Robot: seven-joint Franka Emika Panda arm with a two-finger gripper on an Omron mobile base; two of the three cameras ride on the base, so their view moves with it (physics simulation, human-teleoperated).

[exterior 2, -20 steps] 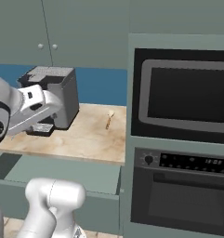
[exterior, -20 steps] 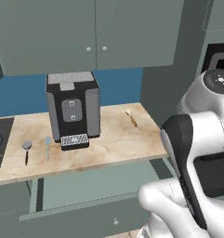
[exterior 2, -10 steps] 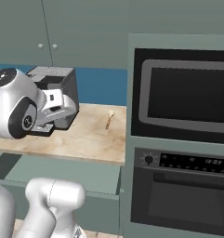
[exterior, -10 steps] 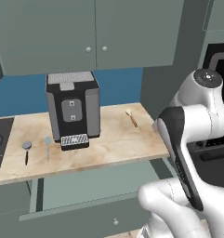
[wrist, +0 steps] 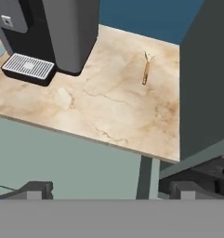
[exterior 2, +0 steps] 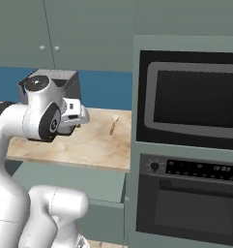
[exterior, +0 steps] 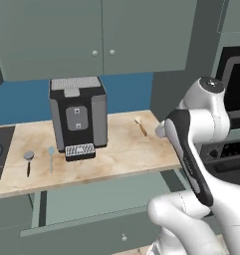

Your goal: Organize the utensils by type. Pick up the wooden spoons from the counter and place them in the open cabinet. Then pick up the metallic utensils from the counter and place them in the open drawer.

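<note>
Wooden spoon (wrist: 145, 70), small, flat on counter (wrist: 108, 107) well ahead of fingers (wrist: 36, 188), slightly rt. Gripper (wrist: 111, 189) wide open, empty, above counter's front edge. Coffee machine (wrist: 53, 32) ahead-left. Metal utensils (exterior: 39, 158) beyond machine, far left.

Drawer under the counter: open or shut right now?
Open. The drawer juts out below the counter edge in the left base view, its front well forward of the base cabinets.
</note>
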